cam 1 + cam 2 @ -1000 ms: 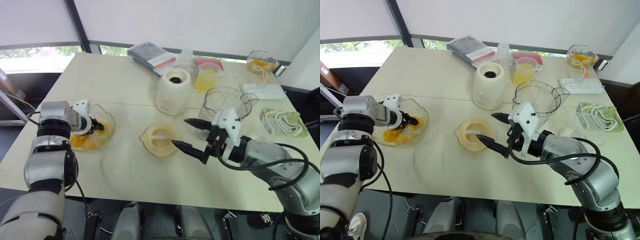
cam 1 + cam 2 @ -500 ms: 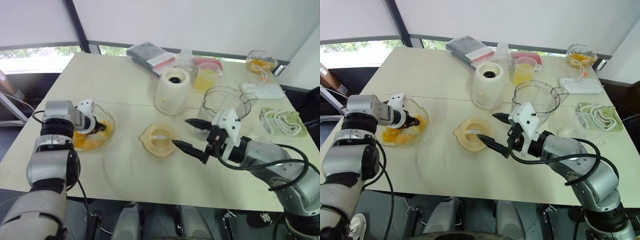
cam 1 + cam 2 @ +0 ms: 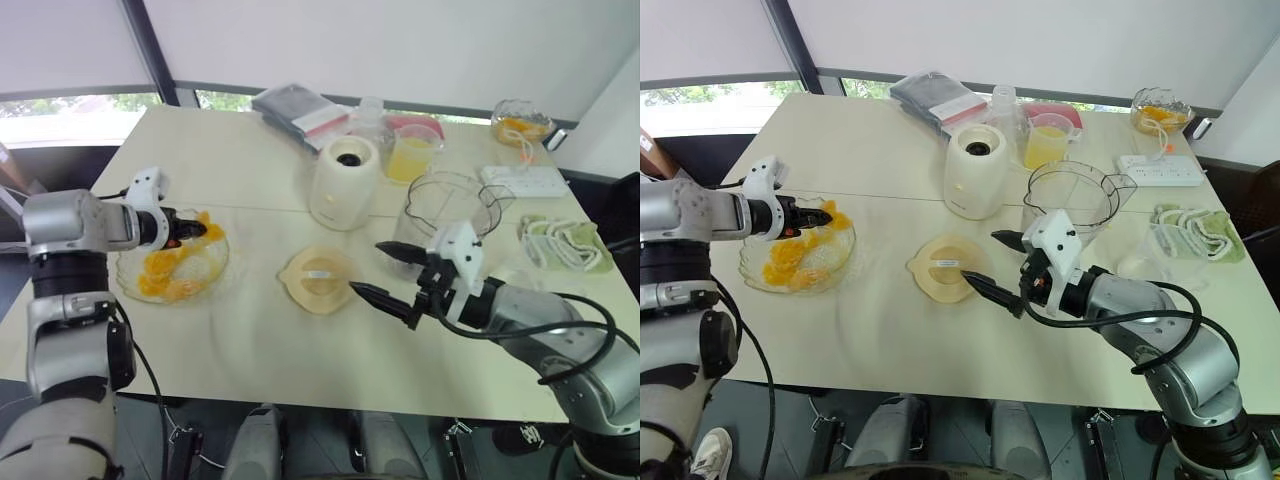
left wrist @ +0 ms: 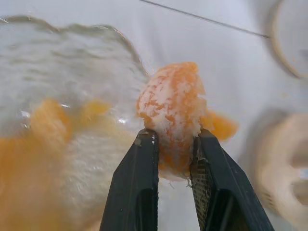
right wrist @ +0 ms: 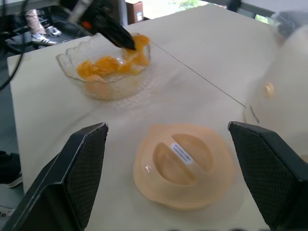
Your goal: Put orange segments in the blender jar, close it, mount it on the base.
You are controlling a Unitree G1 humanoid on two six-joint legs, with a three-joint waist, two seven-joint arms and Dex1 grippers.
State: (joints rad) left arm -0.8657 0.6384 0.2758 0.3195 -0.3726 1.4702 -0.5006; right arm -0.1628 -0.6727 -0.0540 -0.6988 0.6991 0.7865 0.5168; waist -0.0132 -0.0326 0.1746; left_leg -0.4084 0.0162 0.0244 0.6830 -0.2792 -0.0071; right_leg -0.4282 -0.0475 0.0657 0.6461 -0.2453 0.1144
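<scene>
My left gripper [image 3: 196,232] is shut on an orange segment [image 4: 174,115] and holds it just above the rim of a clear glass bowl [image 3: 205,272]. More orange segments [image 3: 158,278] lie in that bowl at the table's left. The clear blender jar [image 3: 446,212] stands open-topped at centre right. Just behind and left of it stands the cream-white base [image 3: 346,182]. My right gripper [image 3: 386,271] hovers open well above the table, in front of the jar. Between its fingers the right wrist view shows the cream jar lid [image 5: 183,164] lying flat.
A cup of yellow juice [image 3: 413,157] and a dark packet [image 3: 300,111] stand behind the base. At far right lie a white power strip [image 3: 526,181], a second bowl with fruit [image 3: 521,125] and a green-white cloth [image 3: 566,244]. The table's front middle is bare.
My left gripper has closed on a segment in the bowl and risen with it to the bowl's rim. The right gripper has stayed in place.
</scene>
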